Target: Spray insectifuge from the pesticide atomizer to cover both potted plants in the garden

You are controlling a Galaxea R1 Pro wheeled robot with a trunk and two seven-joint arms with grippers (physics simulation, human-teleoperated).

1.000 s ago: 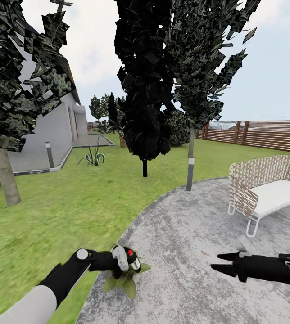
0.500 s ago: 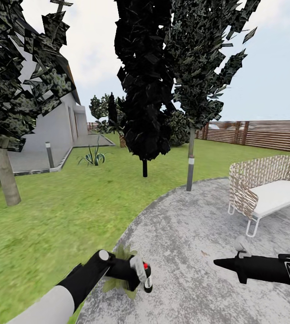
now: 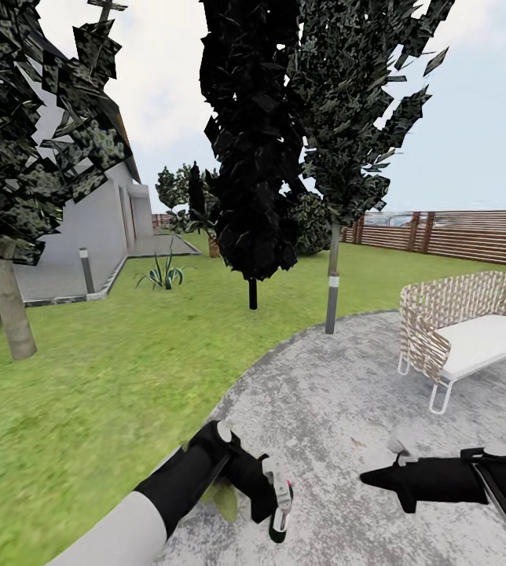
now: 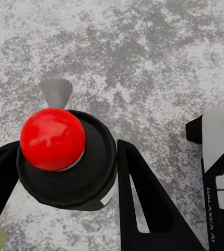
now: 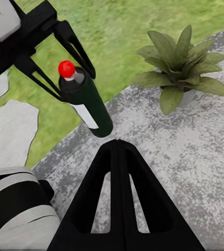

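My left gripper (image 3: 278, 503) is shut on the pesticide atomizer (image 3: 282, 499), a dark green bottle with a white label band and a red top, low over the grey patio (image 3: 339, 393). In the left wrist view the red cap (image 4: 52, 138) sits between the two black fingers (image 4: 143, 201). One potted plant (image 3: 225, 500) peeks out from behind my left forearm at the patio edge. In the right wrist view the plant (image 5: 178, 67) stands beside the held atomizer (image 5: 87, 104). My right gripper (image 3: 369, 475) hovers over the patio with its fingers (image 5: 117, 157) pressed together, empty.
A white wicker bench (image 3: 465, 330) stands on the patio at right. A thin pole (image 3: 332, 291) and dark trees rise at the patio's far edge. Lawn (image 3: 104, 369) spreads left, with a tree trunk (image 3: 5, 306), a bollard lamp (image 3: 86, 271), an agave (image 3: 161, 275) and a fence (image 3: 457, 234).
My left arm has carried the atomizer right and nearer, from above the plant to over the patio. The right gripper's fingers have closed and it has dropped slightly.
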